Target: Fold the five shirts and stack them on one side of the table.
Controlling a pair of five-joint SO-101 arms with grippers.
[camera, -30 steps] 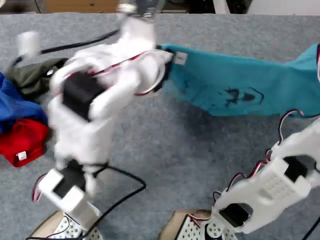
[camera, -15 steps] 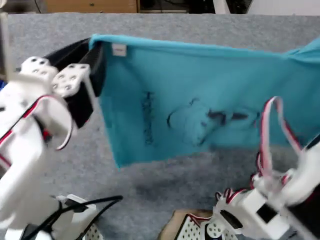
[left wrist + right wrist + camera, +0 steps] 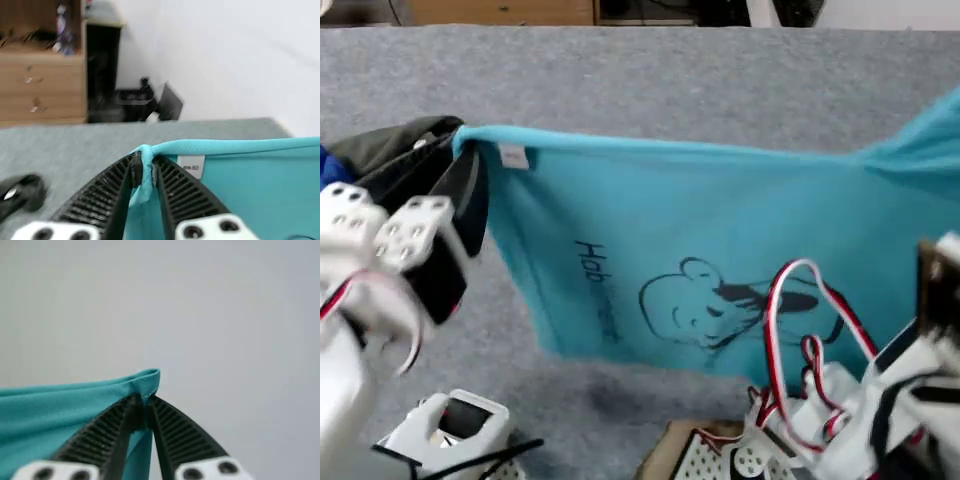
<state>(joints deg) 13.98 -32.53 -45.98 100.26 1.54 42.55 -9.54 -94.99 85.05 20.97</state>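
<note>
The grey bench [image 3: 720,70] runs across the whole high view. Over it the teal shirt [image 3: 700,230] hangs spread like a banner. Its top hem goes from the upper left of the frame to the right edge, the printed front faces the camera, and the lower edge droops toward the bottom centre. The shirt's long axis lies left to right, strung between the two arms, so each arm has its own end and neither is nearer the middle. I'd judge the next move turns on that: the cloth hangs below and between the two grips and wants laying flat with the hem kept taut. I can't tell whether the bottom edge touches the bench. At the far left a dark green shirt [image 3: 390,150] and a sliver of a blue shirt [image 3: 328,170] lie bunched behind the left arm. The left jaws are closed right down on the shirt's upper-left corner, pinching a fold of hem just beside the small white label [image 3: 190,166]. The right jaws are closed just as tight on the opposite corner, with a peak of teal cloth poking up between them.
</note>
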